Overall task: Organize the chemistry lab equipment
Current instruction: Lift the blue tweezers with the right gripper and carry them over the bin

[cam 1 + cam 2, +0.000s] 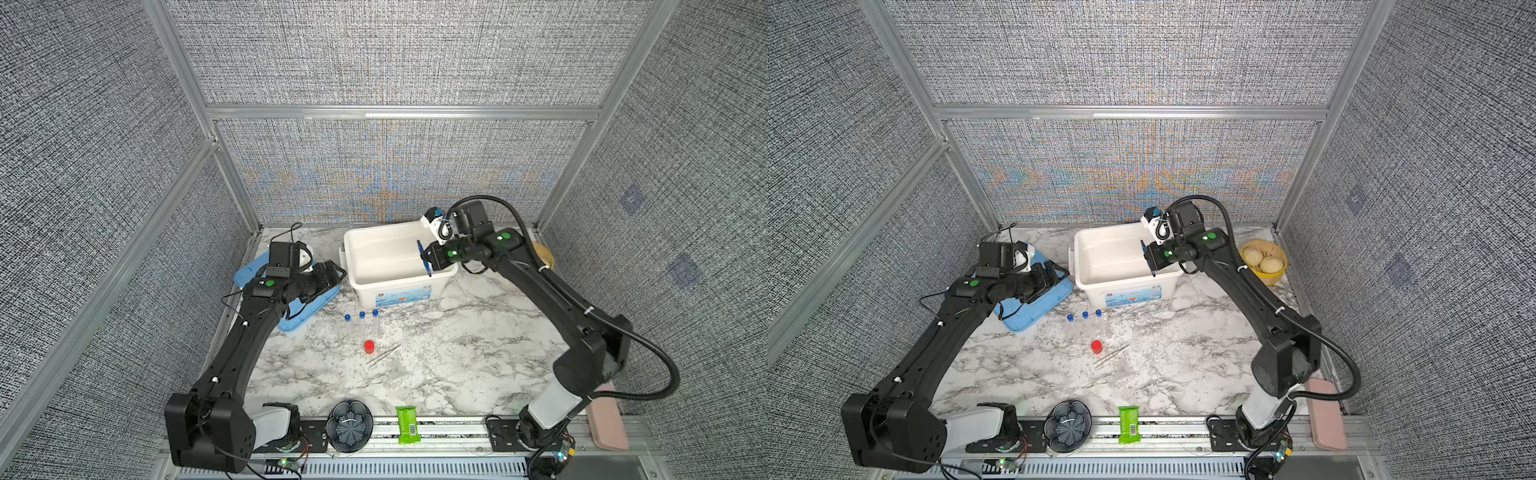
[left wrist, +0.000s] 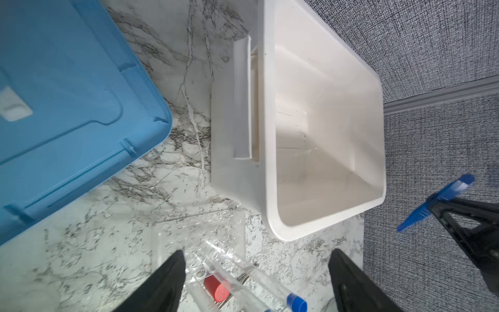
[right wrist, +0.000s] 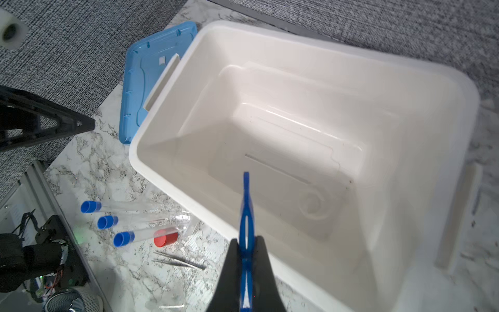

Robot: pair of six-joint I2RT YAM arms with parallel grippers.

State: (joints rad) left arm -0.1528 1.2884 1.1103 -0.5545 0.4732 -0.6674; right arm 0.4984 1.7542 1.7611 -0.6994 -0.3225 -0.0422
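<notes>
Three clear blue-capped tubes (image 1: 362, 318) (image 3: 108, 222) sit side by side in what looks like a clear rack on the marble, in front of the white bin (image 1: 399, 286). A red-capped vial (image 1: 369, 346) (image 2: 217, 290) is just in front of them, and silver tweezers (image 1: 384, 355) (image 3: 178, 262) lie beside it. My right gripper (image 3: 247, 240) (image 1: 430, 257) is shut on the dark blue tweezers (image 3: 246, 205) (image 1: 428, 269), holding them over the bin's right rim. Above the blue lid, left of the bin, my left gripper (image 2: 256, 254) (image 1: 336, 272) is open and empty.
The blue lid (image 1: 299, 318) lies flat left of the bin. At the front edge are a dark fluted bowl (image 1: 349, 426) and a green packet (image 1: 407, 424). A yellow bowl (image 1: 1264, 262) of pale balls stands at the back right. A pink pad (image 1: 1325, 415) is at the right edge.
</notes>
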